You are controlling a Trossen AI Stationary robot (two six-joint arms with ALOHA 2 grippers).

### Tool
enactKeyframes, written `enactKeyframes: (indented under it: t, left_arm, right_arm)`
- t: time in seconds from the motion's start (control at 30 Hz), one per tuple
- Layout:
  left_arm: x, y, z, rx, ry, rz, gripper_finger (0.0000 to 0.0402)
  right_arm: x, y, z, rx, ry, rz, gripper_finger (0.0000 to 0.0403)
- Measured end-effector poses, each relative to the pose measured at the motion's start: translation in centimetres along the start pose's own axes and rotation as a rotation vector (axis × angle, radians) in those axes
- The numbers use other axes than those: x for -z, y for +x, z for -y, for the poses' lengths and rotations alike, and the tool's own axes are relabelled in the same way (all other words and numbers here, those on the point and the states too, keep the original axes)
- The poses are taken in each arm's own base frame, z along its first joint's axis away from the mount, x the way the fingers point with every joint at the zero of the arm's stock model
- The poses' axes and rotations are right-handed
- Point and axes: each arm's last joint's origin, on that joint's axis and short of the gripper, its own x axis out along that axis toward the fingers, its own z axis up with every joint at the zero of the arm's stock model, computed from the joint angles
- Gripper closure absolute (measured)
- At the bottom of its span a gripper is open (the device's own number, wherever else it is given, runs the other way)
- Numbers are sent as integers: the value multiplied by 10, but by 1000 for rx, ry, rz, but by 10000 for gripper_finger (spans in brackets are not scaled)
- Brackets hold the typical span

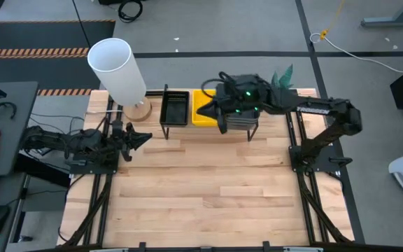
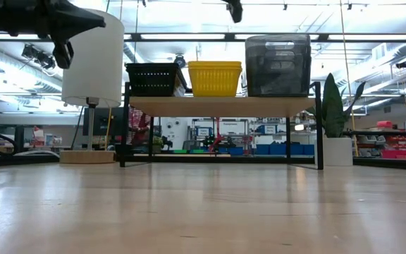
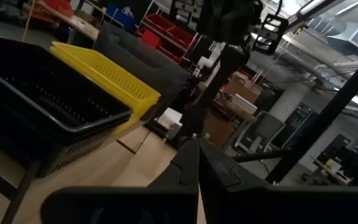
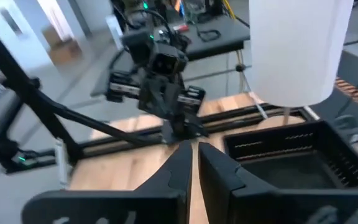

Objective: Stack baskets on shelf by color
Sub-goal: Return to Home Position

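The light-wood shelf (image 2: 220, 106) stands on black legs at the table's far side. On its top sit a black slotted basket (image 2: 154, 79) (image 1: 175, 108), a yellow basket (image 2: 215, 77) (image 1: 203, 112) and a taller stack of dark grey baskets (image 2: 278, 65), side by side. My right gripper (image 4: 194, 158) is shut and empty, high above the yellow basket (image 2: 235, 8) (image 1: 219, 106). My left gripper (image 3: 197, 165) is shut and empty too, raised near the table's left side (image 1: 142, 138), short of the shelf.
A lamp with a white cylinder shade (image 1: 117, 66) and round wooden base (image 2: 87, 156) stands just left of the shelf. A potted plant (image 2: 337, 116) stands at the shelf's right end. The wide wooden tabletop (image 1: 208, 189) stretches in front of the shelf.
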Motion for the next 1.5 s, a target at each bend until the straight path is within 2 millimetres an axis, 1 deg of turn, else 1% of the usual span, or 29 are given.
enactKeyframes:
  t: [0.13,0.23,0.4,0.57,0.77,0.93,1.0,1.1,1.33,1.43,1.5]
  left_arm:
    - [3,2,0,13,12,-40,400]
    - [6,4,0,14,16,-63,400]
    - [10,6,-1,16,26,-103,401]
    - [15,4,-5,-22,52,-154,401]
    - [14,-1,-10,-43,25,-145,401]
    - [34,-2,-24,-15,-77,-75,401]
    - [40,-2,-28,-3,-111,-43,401]
    - [45,-3,-33,-41,-137,-11,402]
    - [46,-4,-37,-112,-174,63,401]
    - [43,-4,-36,-104,-183,103,401]
    - [40,-4,-34,-100,-176,136,401]
  right_arm:
    - [19,-21,-11,-37,70,73,375]
    - [34,-38,-18,-30,110,119,378]
    - [59,-60,-21,-4,177,184,385]
    - [87,-77,-22,-4,245,235,390]
    - [109,-91,-20,-18,286,295,392]
    - [120,-99,-19,-60,297,358,392]
    - [126,-101,-19,-85,309,354,392]
    - [136,-104,-18,-103,323,324,392]
    - [155,-123,-19,-151,348,349,398]
    - [153,-128,-21,-188,350,362,398]
    - [145,-132,-23,-209,321,380,398]
